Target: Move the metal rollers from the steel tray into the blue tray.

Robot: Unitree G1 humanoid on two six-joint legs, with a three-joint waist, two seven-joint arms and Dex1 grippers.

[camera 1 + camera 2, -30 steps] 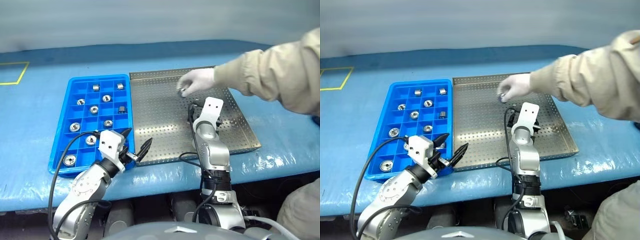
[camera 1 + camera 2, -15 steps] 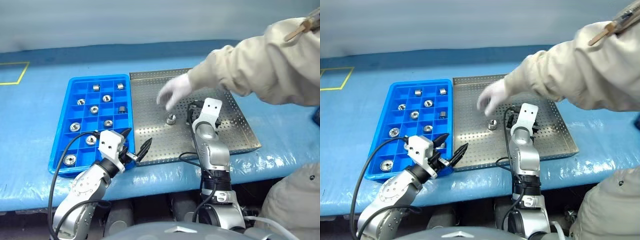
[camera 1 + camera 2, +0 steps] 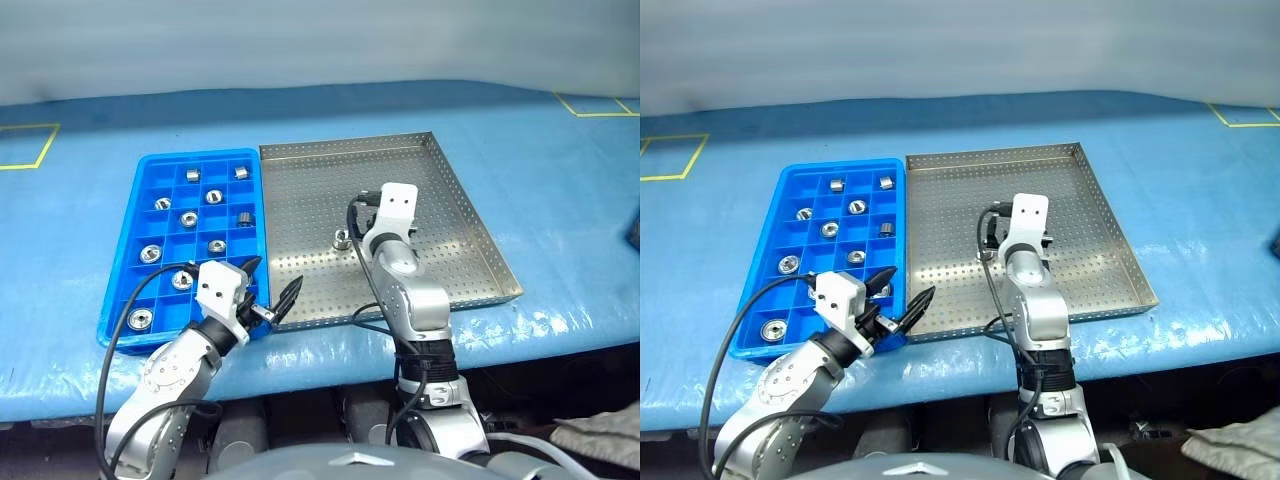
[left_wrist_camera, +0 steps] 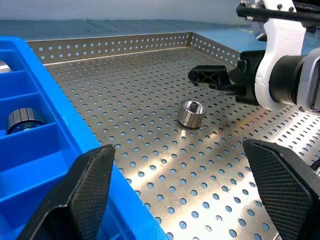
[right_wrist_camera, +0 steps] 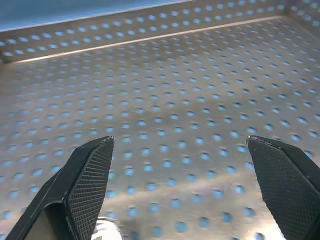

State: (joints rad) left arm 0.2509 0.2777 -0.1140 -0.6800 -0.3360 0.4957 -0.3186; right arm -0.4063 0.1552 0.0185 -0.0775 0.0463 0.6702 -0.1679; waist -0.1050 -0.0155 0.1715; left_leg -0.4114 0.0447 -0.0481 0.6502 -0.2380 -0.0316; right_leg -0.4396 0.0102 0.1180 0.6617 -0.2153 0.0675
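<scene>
Blue table [image 3: 560,200]; steel tray [image 3: 460,240] mostly bare, one roller [image 3: 341,238] beside right tool [image 4: 210,77]; both tools wide open, empty.

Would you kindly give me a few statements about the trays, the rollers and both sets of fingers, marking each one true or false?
1. One metal roller lies in the steel tray. True.
2. The right gripper is shut on that roller. False: its fingers are open, beside the roller and apart from it.
3. The blue tray holds several rollers in separate compartments. True.
4. The left gripper carries a roller. False: its fingers are open and empty.
5. The blue tray sits to the robot's right of the steel tray. False: it sits to its left.
</scene>
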